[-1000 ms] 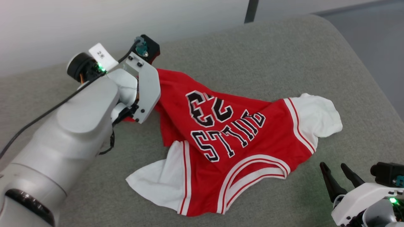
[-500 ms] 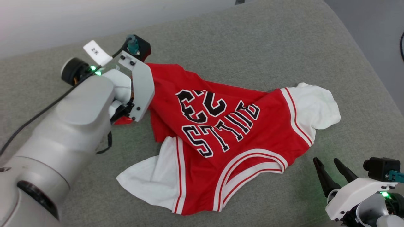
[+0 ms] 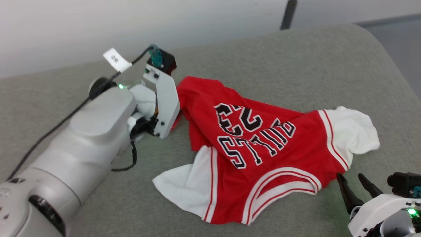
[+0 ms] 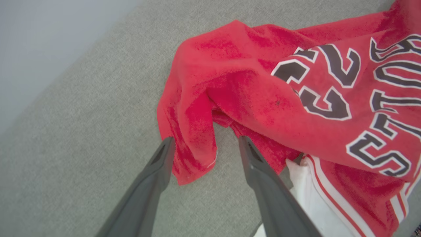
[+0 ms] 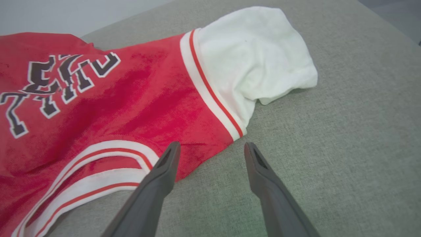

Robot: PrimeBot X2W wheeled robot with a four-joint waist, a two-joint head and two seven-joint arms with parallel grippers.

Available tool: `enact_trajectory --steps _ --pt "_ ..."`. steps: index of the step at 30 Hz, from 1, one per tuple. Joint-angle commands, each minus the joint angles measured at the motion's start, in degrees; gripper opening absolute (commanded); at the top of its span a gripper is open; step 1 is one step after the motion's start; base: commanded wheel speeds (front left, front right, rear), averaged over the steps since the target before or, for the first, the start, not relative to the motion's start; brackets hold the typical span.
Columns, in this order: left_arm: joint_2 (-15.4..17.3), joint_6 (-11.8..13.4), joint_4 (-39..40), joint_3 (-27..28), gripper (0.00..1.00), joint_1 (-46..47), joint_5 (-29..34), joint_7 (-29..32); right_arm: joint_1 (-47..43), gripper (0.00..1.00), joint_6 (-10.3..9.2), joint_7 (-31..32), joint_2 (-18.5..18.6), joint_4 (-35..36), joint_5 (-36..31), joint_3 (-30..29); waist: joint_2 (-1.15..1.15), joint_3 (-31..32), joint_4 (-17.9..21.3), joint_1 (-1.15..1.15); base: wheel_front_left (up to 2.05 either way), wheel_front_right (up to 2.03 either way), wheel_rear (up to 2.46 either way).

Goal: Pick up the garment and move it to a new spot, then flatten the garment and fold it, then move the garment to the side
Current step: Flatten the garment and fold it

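**Head view.** Item one: the garment (image 3: 260, 154), a red jersey with white sleeves. It lies rumpled and print side up on the grey upholstered surface (image 3: 296, 65), between my two grippers. My left arm (image 3: 98, 131) reaches to its red hem. The wrist bracket hides those fingers, so I cannot judge the jaws from here. The right gripper (image 3: 349, 176) has its jaws spread and grips nothing. Its tips sit just beside the garment's near red corner.

**Left wrist view.** The left gripper (image 4: 206, 140) has its jaws wide apart and clamps nothing. A loose red hem flap lies between the fingertips, against the finger at this view's left, possibly touching it. The number 23 and the black letters lie beyond the jaws, toward the other finger's side. A white sleeve sits beside that finger's lower length.

**Right wrist view.** The jaws are parted and empty. The striped neckline and red shoulder lie at the side of the finger at this view's left, whose tip overlaps the red edge. The white sleeve lies ahead of the tips. Bare grey surface shows between the fingers.
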State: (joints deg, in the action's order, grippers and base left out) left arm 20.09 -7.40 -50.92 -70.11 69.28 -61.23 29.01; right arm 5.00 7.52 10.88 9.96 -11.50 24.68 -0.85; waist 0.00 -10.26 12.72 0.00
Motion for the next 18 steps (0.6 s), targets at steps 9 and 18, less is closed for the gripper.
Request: enact_trajectory --steps 9,18 --pt "2.3 -0.1 4.1 -1.2 1.00 -6.9 -5.9 4.6 -2.3 1.00 -0.06 -2.0 0.3 6.2 -2.7 -1.8 0.00 5.5 -5.3 0.00 0.00 0.00 0.00" --pt "2.5 0.7 3.3 -0.8 1.00 -11.6 -10.3 9.5 -2.3 1.00 -0.06 -3.2 -0.5 12.3 -4.8 -1.8 0.00 5.1 -3.9 0.00 0.00 0.00 0.00"
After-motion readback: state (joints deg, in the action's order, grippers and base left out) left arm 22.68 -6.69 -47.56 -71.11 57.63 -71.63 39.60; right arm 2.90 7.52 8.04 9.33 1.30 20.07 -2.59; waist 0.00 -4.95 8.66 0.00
